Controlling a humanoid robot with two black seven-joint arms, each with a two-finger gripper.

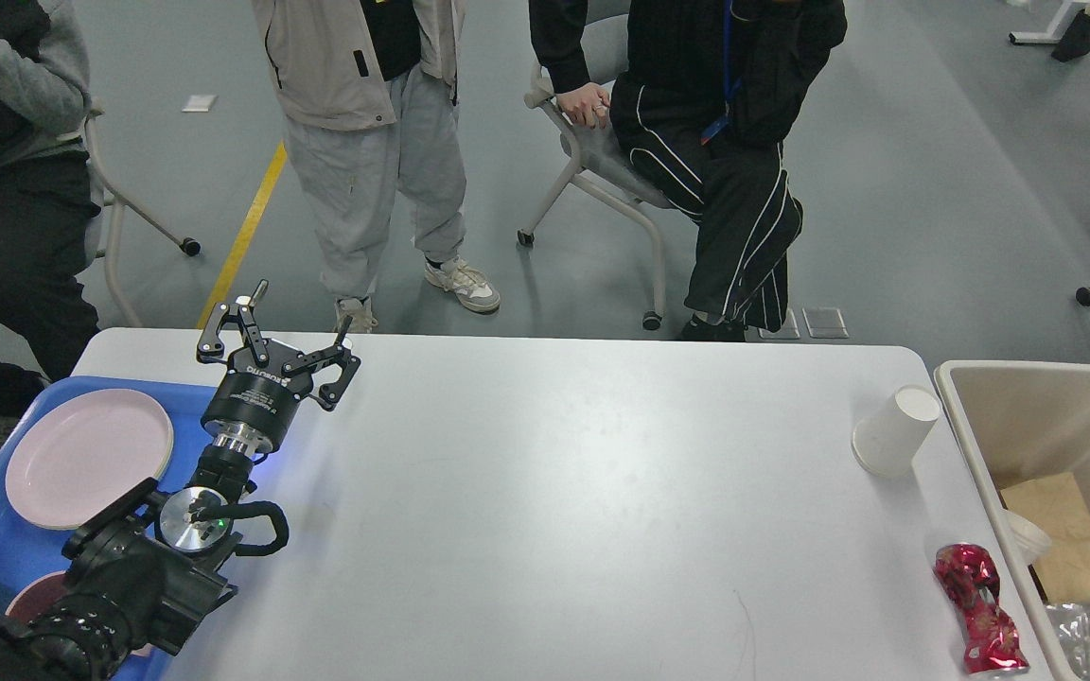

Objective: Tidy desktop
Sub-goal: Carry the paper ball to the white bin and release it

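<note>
The desk (pixel 545 473) fills the centre of the head view, a white top with rounded corners. Its middle is bare. 2 loose items lie on its right part: a white paper cup (pixel 895 430) standing upside down near the right edge, and a crumpled red foil wrapper (pixel 978 607) near the front right corner. Both sit just beside the beige bin (pixel 966 416), which stands off the right edge and holds brown paper and clear plastic.

At the left, a blue tray (pixel 187 416) carries a pink plate (pixel 89 457).

Left tool (pixel 299 333): released, fingers spread, holding nothing. It hangs above the left rear part of the desk, by the tray's inner edge. The right arm and its tool are not in view.

Step in hand, by judgement: between pickups. The dishes appear sorted into the tray; the rubbish on the right is not yet cleared.

Next move, by judgement: the cup and wrapper lie well apart from the left tool, so the right arm is the better reach. The cup calls for a light grip to avoid crushing; the wrapper calls for a low pinch on its bunched middle.
</note>
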